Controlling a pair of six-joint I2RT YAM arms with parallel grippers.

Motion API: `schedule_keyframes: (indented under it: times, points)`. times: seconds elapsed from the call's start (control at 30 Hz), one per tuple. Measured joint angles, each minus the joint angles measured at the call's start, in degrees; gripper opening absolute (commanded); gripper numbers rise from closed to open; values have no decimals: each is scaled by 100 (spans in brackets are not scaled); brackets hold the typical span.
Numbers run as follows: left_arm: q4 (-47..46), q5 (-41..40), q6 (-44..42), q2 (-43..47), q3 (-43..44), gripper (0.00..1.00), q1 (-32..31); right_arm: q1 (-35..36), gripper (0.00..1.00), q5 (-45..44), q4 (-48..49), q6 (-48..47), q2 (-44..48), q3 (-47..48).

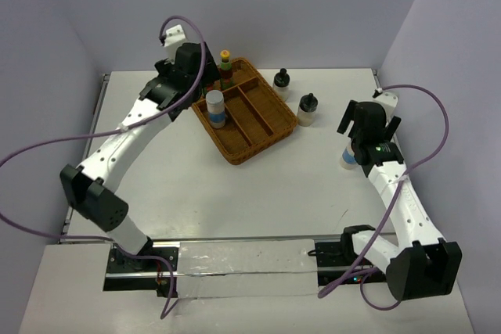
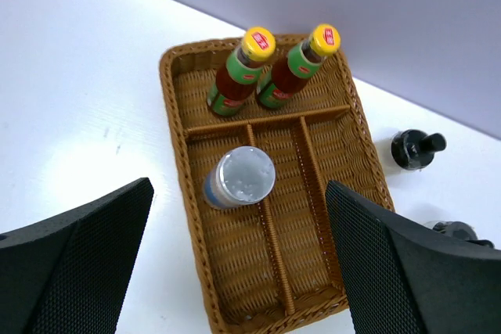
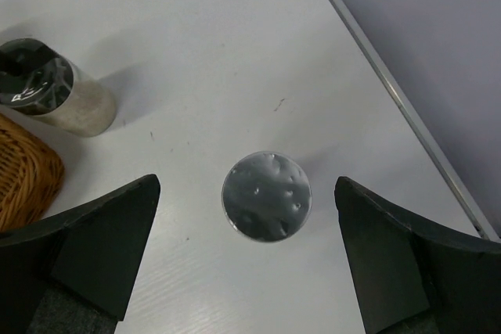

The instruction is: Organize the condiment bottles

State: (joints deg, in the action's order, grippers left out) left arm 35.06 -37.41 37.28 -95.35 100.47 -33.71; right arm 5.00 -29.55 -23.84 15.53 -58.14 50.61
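Top external view: the left gripper (image 1: 196,84) is held above the wicker basket (image 1: 266,119), where a white blue-labelled bottle (image 1: 215,109) is stood in the left lane. Left wrist view: its jaws are spread wide, nothing gripped, that bottle below between them; two yellow-capped bottles (image 2: 249,68) are leaned in the far compartment. Right wrist view: the right gripper (image 3: 247,180) is parted, a silver-capped bottle (image 3: 266,195) centred between its fingers (image 3: 86,248), untouched, on the table (image 3: 196,52).

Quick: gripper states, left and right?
Left gripper: open, empty, over the wicker basket.
Right gripper: open, over a silver-capped bottle, not gripping it.
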Motion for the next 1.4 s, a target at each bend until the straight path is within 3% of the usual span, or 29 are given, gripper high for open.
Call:
schedule_keyframes:
  times: [0.3,0.5,0.63,0.8,0.93,1.2,1.4]
  points:
    - [70,-278,7,1177,-467,99,0,-590,99,509,341,0,-669,-267]
    - [97,-386,24,1582,-553,100,0,-716,74,706,543,0,-821,-543]
    - [118,-437,67,1620,-571,100,0,-716,71,813,591,0,-878,-619]
    - [162,-437,117,1616,-647,99,0,-716,40,863,633,0,-867,-622]
    - [183,-438,129,1616,-676,100,0,-714,26,885,616,0,-734,-700]
    - [442,-523,153,1657,-699,99,0,-586,16,1125,253,-4,33,-507]
    - [697,-668,326,2065,-908,100,3,610,14,1363,17,-20,116,737]
